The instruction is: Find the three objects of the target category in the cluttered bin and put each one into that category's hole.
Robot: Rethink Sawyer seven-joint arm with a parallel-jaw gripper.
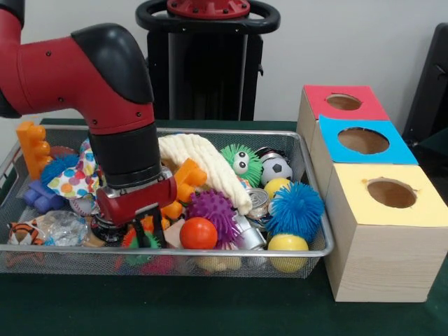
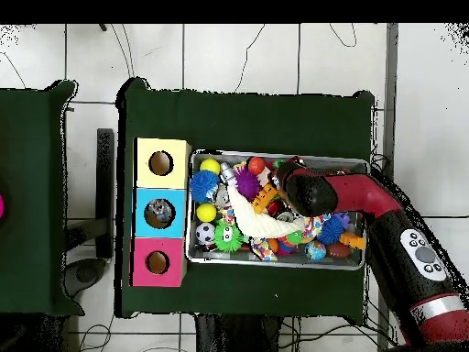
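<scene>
A wire mesh bin (image 1: 308, 150) is full of mixed toys. My gripper (image 1: 145, 231) reaches down into its front left part, among an orange ball (image 1: 198, 233), a purple spiky ball (image 1: 212, 208) and green and orange pieces. What lies between its tips is hidden by the clutter. Right of the bin stand three boxes with round holes in their tops: red (image 1: 344, 102), blue (image 1: 362, 141) and yellow (image 1: 391, 193). In the overhead view the arm's wrist (image 2: 307, 191) covers the gripper over the bin (image 2: 275, 156), and the boxes (image 2: 160, 163) line up at its left.
Also in the bin are a cream cloth (image 1: 203, 164), a green fuzzy toy with eyes (image 1: 241, 163), a soccer ball (image 1: 276, 168), a blue spiky ball (image 1: 296, 208), yellow balls (image 1: 288, 245), an orange block (image 1: 32, 147) and a tiger toy (image 1: 24, 234).
</scene>
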